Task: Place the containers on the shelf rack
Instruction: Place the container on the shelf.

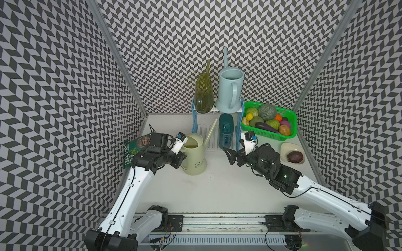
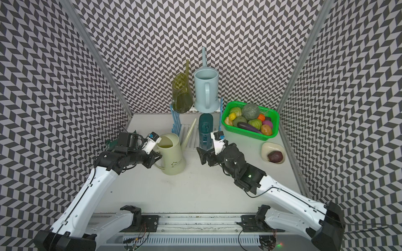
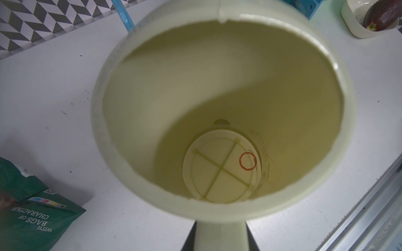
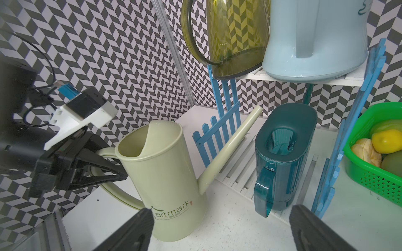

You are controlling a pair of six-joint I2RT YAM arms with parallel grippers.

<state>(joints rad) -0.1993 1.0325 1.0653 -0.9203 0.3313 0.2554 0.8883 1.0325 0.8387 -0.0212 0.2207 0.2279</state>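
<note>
A cream watering can is held just above the table in front of the shelf rack. Its spout reaches over the lower slatted shelf. My left gripper is shut on the can's loop handle, and the left wrist view looks straight down into the can. On the top shelf stand an olive-green can and a pale blue can. A dark teal can sits on the right of the lower shelf. My right gripper hangs open just in front of the teal can, holding nothing.
A green mesh basket of produce stands right of the rack. Nearer, at the right wall, a cream dish holds a dark fruit. A green chip bag lies at the left wall under my left wrist. Patterned walls close in three sides.
</note>
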